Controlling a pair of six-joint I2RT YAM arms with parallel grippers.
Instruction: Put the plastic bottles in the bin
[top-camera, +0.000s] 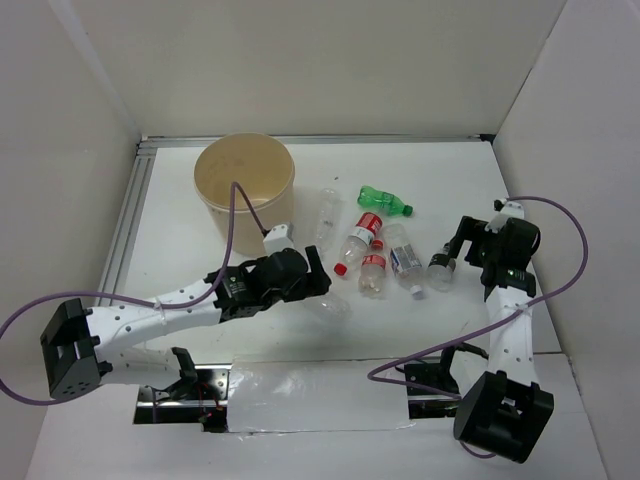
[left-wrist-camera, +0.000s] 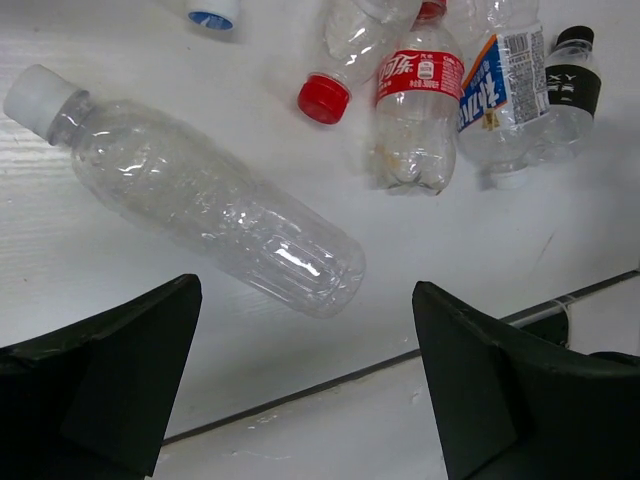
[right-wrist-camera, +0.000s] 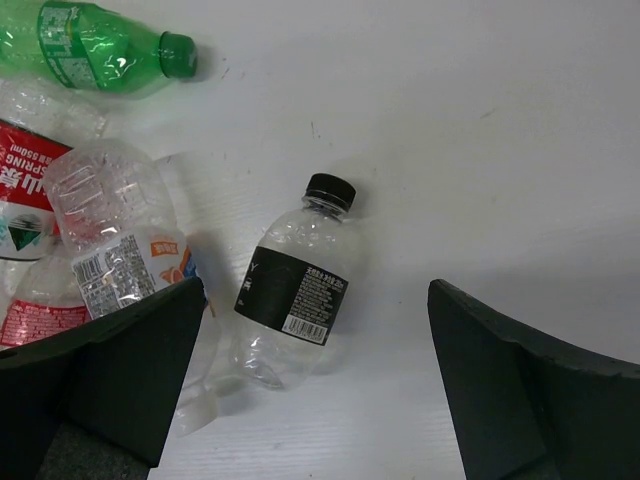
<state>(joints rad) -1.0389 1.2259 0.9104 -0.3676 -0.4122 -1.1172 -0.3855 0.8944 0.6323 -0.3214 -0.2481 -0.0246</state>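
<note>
The tan bin (top-camera: 245, 178) stands at the back left. Several plastic bottles lie to its right: a clear one (top-camera: 327, 215), a green one (top-camera: 385, 200), two red-labelled ones (top-camera: 362, 238), a blue-white labelled one (top-camera: 405, 258) and a black-labelled one (top-camera: 441, 266). A long clear bottle with a white cap (left-wrist-camera: 200, 190) lies just ahead of my left gripper (top-camera: 318, 272), which is open and empty. My right gripper (top-camera: 462, 245) is open and empty, and hovers over the black-labelled bottle (right-wrist-camera: 295, 290). The green bottle (right-wrist-camera: 100, 45) lies beyond it.
White walls enclose the table on three sides. A metal rail (top-camera: 125, 225) runs along the left edge. A taped plastic sheet (top-camera: 320, 395) lies at the near edge between the arm bases. Purple cables loop off both arms.
</note>
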